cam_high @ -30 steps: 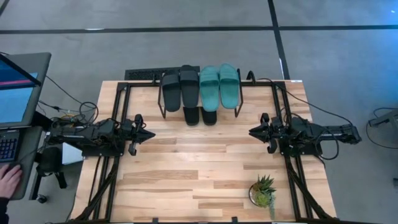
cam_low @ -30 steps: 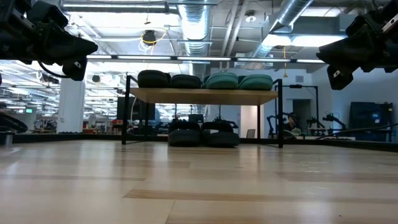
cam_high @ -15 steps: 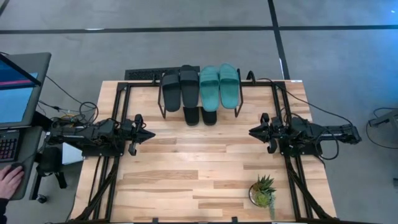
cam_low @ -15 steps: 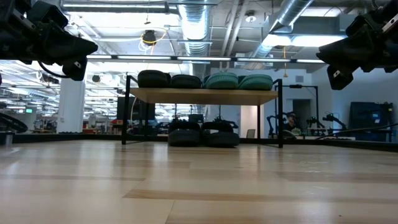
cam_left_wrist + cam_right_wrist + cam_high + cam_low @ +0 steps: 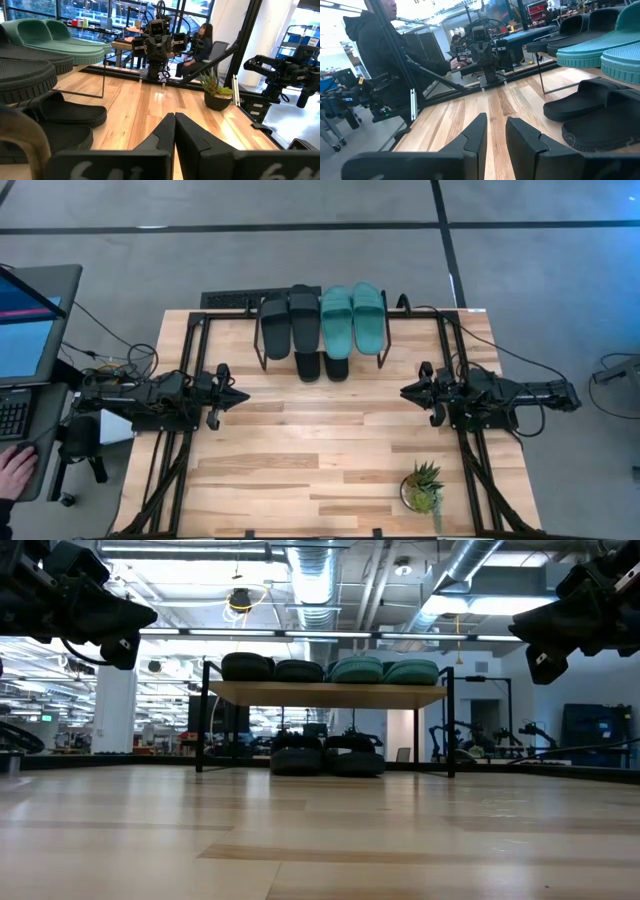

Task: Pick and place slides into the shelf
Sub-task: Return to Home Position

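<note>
1. The slides (image 5: 304, 320) are rubber slip-on shoes. Each has one wide strap across the top.
2. There are six of them: two green slides (image 5: 368, 315) and four black ones.
3. Four lie side by side on top of the shelf (image 5: 325, 695), at the far middle of the table (image 5: 320, 450). The two black ones are on the left and the two green ones on the right.
4. The other two black slides (image 5: 310, 366) sit under the shelf on the table.
5. There is one shelf, with a light wood board and thin black legs. One small plant (image 5: 423, 488) stands at the near right.
6. The left gripper (image 5: 243, 395) hangs over the left side of the table with its fingers pressed together. The right gripper (image 5: 403, 392) hangs over the right side with a small gap between its fingers. Both are well apart from the shelf.
7. The high view shows only the heels of the lower pair. The low view shows them sitting below the board. The right wrist view shows a person (image 5: 375, 45) in a dark hooded top beyond the table. The high view shows only a hand (image 5: 12, 470) off the table's left side.
</note>
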Robot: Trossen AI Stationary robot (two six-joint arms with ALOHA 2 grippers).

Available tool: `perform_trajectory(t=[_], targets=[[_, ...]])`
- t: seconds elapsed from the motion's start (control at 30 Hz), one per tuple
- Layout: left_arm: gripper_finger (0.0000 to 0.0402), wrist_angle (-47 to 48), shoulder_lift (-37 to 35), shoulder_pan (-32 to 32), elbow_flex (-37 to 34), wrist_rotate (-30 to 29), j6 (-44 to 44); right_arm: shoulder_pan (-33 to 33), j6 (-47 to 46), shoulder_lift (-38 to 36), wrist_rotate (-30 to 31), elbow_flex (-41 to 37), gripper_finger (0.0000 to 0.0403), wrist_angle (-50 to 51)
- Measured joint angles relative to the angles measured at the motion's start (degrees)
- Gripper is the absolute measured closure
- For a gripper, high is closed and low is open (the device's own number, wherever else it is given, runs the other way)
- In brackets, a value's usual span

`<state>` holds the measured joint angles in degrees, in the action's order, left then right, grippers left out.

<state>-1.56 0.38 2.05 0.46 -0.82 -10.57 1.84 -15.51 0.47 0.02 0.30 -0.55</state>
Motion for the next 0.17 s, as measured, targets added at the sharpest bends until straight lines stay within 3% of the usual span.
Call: perform_trajectory(t=[0.17], targets=[[0.0401, 0.0, 0.0, 0.0, 0.0, 0.0, 0.0, 0.0, 0.0, 0.0, 0.0, 0.0, 0.0342, 0.0]])
